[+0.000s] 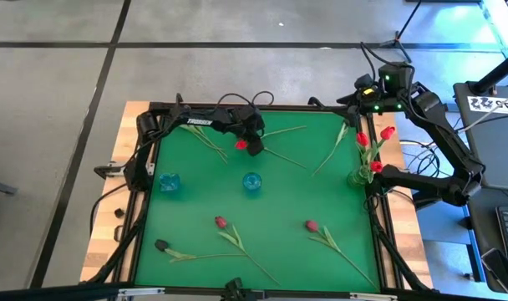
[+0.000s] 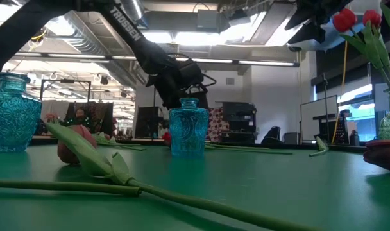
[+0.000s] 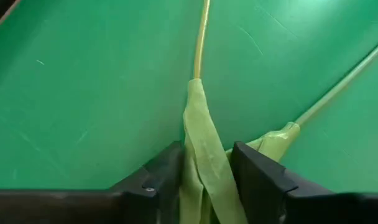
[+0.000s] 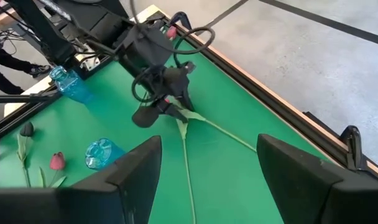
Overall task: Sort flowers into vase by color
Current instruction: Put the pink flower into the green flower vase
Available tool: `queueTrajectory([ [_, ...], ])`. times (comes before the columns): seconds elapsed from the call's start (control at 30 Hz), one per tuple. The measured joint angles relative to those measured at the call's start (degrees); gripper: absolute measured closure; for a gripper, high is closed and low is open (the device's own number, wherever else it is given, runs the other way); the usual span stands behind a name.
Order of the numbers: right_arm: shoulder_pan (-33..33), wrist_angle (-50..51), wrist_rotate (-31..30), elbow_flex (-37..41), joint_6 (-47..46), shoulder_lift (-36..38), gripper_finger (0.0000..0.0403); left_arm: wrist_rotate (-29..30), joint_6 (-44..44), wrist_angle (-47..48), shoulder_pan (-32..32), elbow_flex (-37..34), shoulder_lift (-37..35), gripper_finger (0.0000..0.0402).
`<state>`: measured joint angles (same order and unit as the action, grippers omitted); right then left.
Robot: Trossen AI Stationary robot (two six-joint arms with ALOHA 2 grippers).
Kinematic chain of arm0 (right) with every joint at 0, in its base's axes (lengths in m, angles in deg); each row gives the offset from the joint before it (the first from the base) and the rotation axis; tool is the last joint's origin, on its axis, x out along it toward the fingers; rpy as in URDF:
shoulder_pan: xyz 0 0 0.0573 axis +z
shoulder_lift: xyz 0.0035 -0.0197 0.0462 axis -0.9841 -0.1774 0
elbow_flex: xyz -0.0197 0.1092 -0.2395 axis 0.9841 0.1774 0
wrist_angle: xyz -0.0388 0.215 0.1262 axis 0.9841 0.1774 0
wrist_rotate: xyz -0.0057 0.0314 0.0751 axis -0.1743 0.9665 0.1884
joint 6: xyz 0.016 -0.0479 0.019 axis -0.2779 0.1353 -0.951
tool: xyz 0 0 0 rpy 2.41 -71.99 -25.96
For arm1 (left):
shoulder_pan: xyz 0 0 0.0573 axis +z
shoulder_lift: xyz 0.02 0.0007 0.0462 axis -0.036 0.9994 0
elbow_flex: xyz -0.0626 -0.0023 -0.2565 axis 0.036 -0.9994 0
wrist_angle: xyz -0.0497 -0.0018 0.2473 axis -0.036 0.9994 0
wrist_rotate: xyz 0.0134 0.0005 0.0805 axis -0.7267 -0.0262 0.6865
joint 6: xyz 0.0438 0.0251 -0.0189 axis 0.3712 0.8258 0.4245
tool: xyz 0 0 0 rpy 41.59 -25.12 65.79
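**Left claw down on a tulip stem**

The left gripper [image 3: 204, 177] points down at the green mat [image 1: 287, 192] near the far edge. Its two dark, flat fingers [image 3: 161, 180] sit on each side of a thin, soft leaf [image 3: 201, 143] of a red tulip [image 1: 241, 144]. I cannot tell if they squeeze it yet.

The right gripper [image 4: 204, 171] hangs high by the far right corner, fingers apart, holding nothing.

Two bumpy blue glass vases [image 1: 251, 183] stand empty. A green glass vase [image 1: 358, 176] at the right edge holds three red tulips [image 1: 387, 132]. Near the front lie two pinkish-red tulips [image 1: 221, 222] and one black tulip [image 1: 161, 246].
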<state>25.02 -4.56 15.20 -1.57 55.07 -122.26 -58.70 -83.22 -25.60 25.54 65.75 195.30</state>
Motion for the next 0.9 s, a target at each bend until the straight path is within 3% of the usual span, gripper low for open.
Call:
queueTrajectory([
  [0.3, 0.0, -0.27, -0.74, 0.0, 1.53, 0.0, 0.0139, 4.81, -1.82, -0.22, -1.51, 0.0, -0.58, 0.0391],
  [0.47, 0.01, -3.39, -0.82, -0.01, 2.64, 0.66, 0.0139, 7.1, -3.44, 1.6, -1.78, 0.81, -4.22, 0.0394],
  [0.67, 0.0, -6.99, -1.63, -1.48, 6.77, 3.02, 0.0139, 7.6, -6.75, 3.74, -4.1, 2.29, -16.12, 0.0399],
  [0.9, 0.04, -14.49, 3.45, -7.28, 6.85, 4.13, 0.0139, 5.35, -14.91, 7.15, -14.22, 2.36, -27.84, 0.04],
])
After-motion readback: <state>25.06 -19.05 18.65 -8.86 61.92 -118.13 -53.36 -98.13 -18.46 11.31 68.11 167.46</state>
